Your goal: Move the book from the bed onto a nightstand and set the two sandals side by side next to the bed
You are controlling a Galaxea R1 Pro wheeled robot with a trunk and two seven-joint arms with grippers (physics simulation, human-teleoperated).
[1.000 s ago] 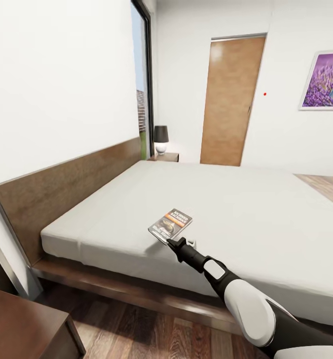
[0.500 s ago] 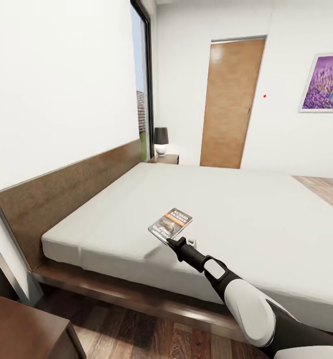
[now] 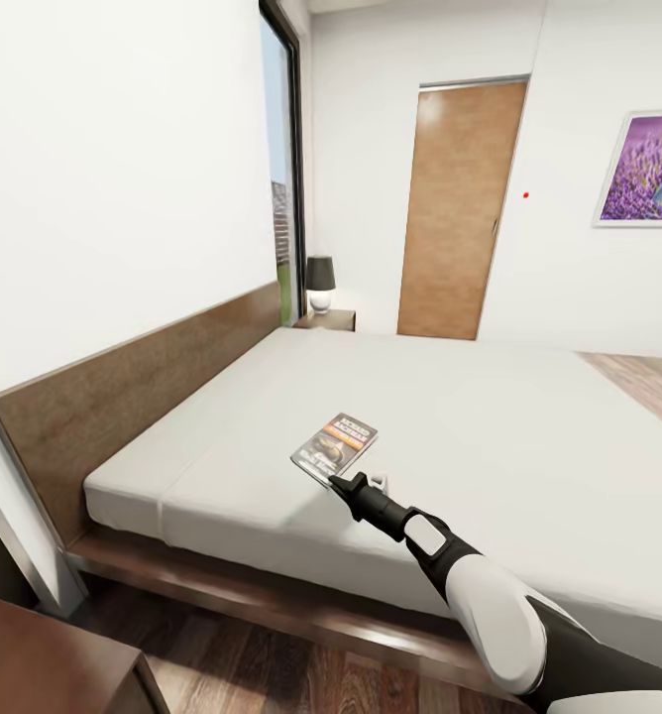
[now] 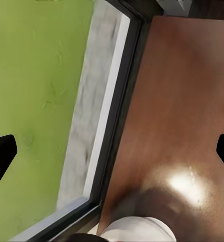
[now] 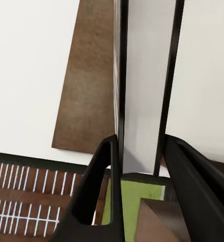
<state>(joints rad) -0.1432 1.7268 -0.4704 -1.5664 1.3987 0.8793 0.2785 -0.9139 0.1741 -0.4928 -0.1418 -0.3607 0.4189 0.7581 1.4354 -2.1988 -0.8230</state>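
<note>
My right gripper (image 3: 337, 480) is shut on the near edge of the book (image 3: 336, 447), a thin paperback with an orange band, and holds it just over the bed's (image 3: 490, 416) off-white mattress near its front side. In the right wrist view the book (image 5: 144, 85) is edge-on, its white pages filling the space between the black fingers (image 5: 104, 186). My left gripper (image 4: 112, 151) is open above the glossy reddish-brown top of a nightstand (image 4: 182, 85). The near nightstand's corner (image 3: 44, 659) is at the lower left. The sandals are out of view.
A second nightstand (image 3: 328, 319) with a dark-shaded lamp (image 3: 319, 281) stands at the headboard's far end, by a tall window (image 3: 283, 159). Beyond the bed are a wooden door (image 3: 458, 213) and a purple picture (image 3: 653, 169). Wood floor (image 3: 272, 674) runs along the bed's frame.
The whole picture has shifted slightly, so the camera moved. The right gripper still holds the book in nearly the same spot over the mattress.
</note>
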